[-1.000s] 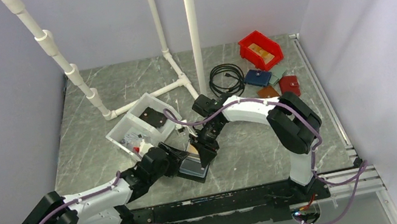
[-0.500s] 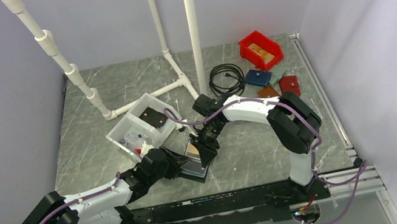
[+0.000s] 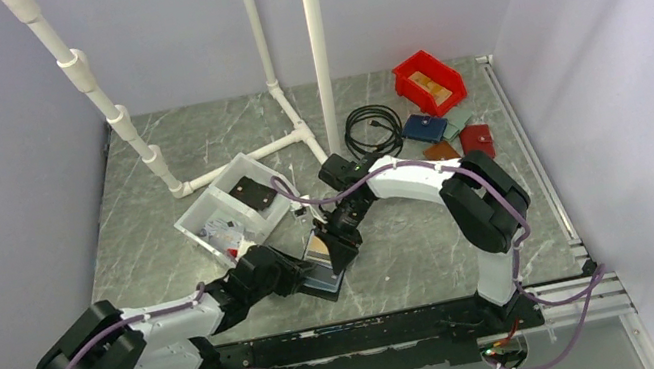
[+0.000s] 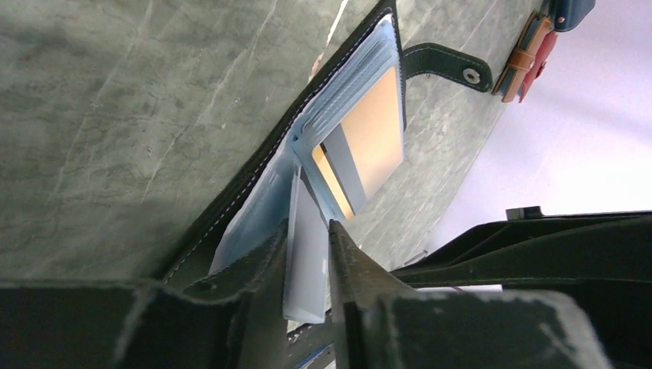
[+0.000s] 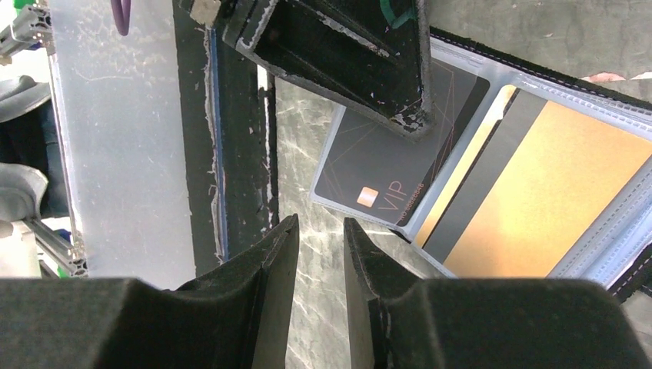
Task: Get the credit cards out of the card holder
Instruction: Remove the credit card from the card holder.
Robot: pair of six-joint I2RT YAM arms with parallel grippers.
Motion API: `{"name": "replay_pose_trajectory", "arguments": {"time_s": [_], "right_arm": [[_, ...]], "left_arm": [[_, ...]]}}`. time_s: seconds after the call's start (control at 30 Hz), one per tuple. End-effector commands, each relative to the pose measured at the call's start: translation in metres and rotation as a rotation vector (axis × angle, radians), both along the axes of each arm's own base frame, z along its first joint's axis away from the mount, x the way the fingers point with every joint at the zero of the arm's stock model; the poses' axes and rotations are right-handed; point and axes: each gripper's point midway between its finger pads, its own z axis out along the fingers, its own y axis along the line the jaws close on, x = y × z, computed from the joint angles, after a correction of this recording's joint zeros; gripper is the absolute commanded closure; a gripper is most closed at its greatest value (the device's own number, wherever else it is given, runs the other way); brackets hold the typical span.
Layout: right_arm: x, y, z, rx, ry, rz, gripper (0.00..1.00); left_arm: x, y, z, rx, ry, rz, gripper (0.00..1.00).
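The black card holder (image 3: 322,277) lies open on the marble table in front of the arms, its stitched cover (image 4: 254,169) spread flat. A gold-tan credit card (image 4: 377,131) with a grey stripe sits in a clear sleeve (image 5: 553,184). A second credit card sits in another clear sleeve, tilted up; it looks pale grey from below (image 4: 307,265) and dark with "VIP" on top (image 5: 377,173). My left gripper (image 4: 308,228) is shut on this card, one finger (image 5: 361,54) lying over it. My right gripper (image 5: 321,221) hovers beside the holder's corner, open narrowly, with only table between its fingers.
A white bin (image 3: 226,212) stands just behind the left arm. White pipe frame (image 3: 285,111) rises at the back. Black cable (image 3: 372,131), red bin (image 3: 428,82) and blue (image 3: 424,128), brown (image 3: 442,151) and red (image 3: 477,141) wallets sit back right. The holder's snap strap (image 4: 446,65) trails outward.
The left gripper's jaws have narrowed onto the tilted card, and the left arm's base link has turned slightly. The right arm has stayed put.
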Motion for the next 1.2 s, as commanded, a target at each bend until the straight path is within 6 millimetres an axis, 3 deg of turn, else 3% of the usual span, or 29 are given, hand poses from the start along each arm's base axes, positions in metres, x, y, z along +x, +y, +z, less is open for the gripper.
{"name": "replay_pose_trajectory", "arguments": {"time_s": [0.0, 0.1, 0.17, 0.37, 0.63, 0.93, 1.17], "right_arm": [[0.011, 0.007, 0.011, 0.044, -0.032, -0.001, 0.69], [0.013, 0.006, 0.014, 0.048, -0.035, -0.009, 0.69], [0.015, 0.005, 0.016, 0.054, -0.037, -0.014, 0.69], [0.024, 0.000, 0.030, 0.096, -0.051, -0.046, 0.69], [0.029, -0.006, 0.048, 0.148, -0.069, -0.054, 0.69], [0.029, -0.014, 0.083, 0.280, -0.088, -0.056, 0.68], [0.025, -0.014, 0.085, 0.300, -0.073, -0.042, 0.68]], "left_arm": [[0.004, -0.008, 0.006, -0.055, -0.010, -0.003, 0.78], [0.003, -0.008, 0.005, -0.031, -0.032, -0.025, 0.94], [0.004, -0.006, 0.005, 0.011, -0.070, -0.058, 1.00], [0.007, -0.011, 0.028, 0.156, -0.382, -0.298, 1.00], [0.003, -0.019, 0.078, 0.222, -0.775, -0.524, 1.00], [-0.009, -0.041, 0.118, 0.140, -1.005, -0.661, 1.00], [-0.012, -0.056, 0.125, 0.065, -1.046, -0.697, 1.00]]}}
